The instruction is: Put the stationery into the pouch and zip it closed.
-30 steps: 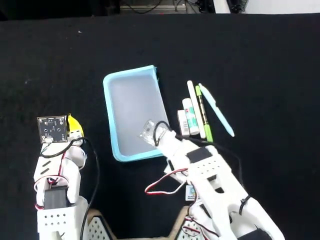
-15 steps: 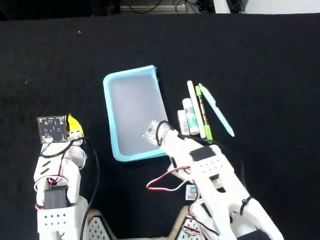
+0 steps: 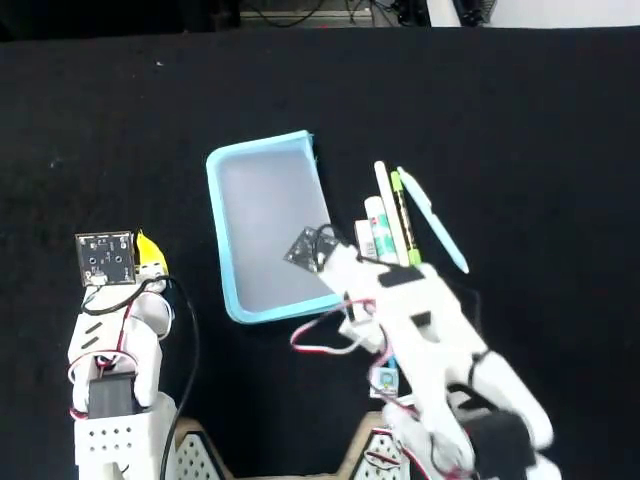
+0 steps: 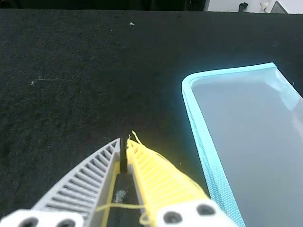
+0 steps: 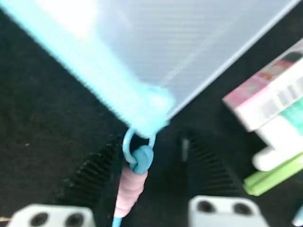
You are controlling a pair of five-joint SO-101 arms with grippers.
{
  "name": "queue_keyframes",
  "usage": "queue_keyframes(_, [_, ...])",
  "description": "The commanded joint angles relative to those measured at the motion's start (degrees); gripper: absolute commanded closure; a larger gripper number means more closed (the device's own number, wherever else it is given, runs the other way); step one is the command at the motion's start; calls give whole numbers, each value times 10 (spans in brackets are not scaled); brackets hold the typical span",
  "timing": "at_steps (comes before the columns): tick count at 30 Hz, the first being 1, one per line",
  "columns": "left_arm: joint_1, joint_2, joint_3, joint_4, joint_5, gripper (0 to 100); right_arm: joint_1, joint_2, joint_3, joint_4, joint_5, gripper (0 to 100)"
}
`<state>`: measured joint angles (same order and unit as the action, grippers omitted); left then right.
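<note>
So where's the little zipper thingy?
In the right wrist view, the zipper pull sits at the pouch corner, between the right gripper's open fingers.

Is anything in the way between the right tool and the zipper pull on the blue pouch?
Nothing visible is. The zipper pull sticks out from the corner of the pouch, right between the open fingers of the right tool. The stationery lies off to the side, beside the pouch.
</note>
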<state>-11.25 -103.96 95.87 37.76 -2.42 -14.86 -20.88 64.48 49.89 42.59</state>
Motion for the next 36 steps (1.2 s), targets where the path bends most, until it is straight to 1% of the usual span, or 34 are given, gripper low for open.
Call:
queue_keyframes(1, [5, -3, 15, 1, -5, 967, 15, 41, -45, 17, 4, 972])
queue_keyframes(2, [4, -3, 15, 0, -5, 967, 15, 36, -49, 17, 4, 993])
queue_keyframes(3, [4, -3, 15, 0, -5, 967, 15, 26, -50, 20, 4, 982])
queue_keyframes(5, [4, -3, 15, 0, -5, 967, 16, -5, -50, 21, 4, 989])
queue_keyframes(9, [7, -3, 15, 0, -5, 967, 15, -107, -50, 36, 1, 988])
queue_keyframes(11, [12, -3, 15, 0, -5, 967, 4, -167, -47, 33, -35, 988])
queue_keyframes(13, [34, -2, 15, 3, -5, 967, -12, -226, -46, 33, -76, 988])
queue_keyframes(16, [73, -1, 15, 5, -5, 967, -47, -311, -46, 33, -118, 987])
queue_keyframes(22, [116, -1, 15, 20, -5, 964, -135, -441, -45, 33, -148, 987])
queue_keyframes(25, [119, -1, 15, 25, -4, 906, -184, -488, -45, 33, -149, 987])
queue_keyframes(27, [120, -1, 15, 43, -4, 867, -201, -516, -47, 32, -149, 987])
queue_keyframes(31, [148, -1, 15, 54, -4, 855, -206, -548, -37, -30, -149, 987])
queue_keyframes(34, [167, -1, 15, 68, -5, 855, -208, -554, -3, -105, -149, 987])
queue_keyframes(36, [179, -1, 15, 69, -19, 855, -222, -554, 26, -154, -149, 987])
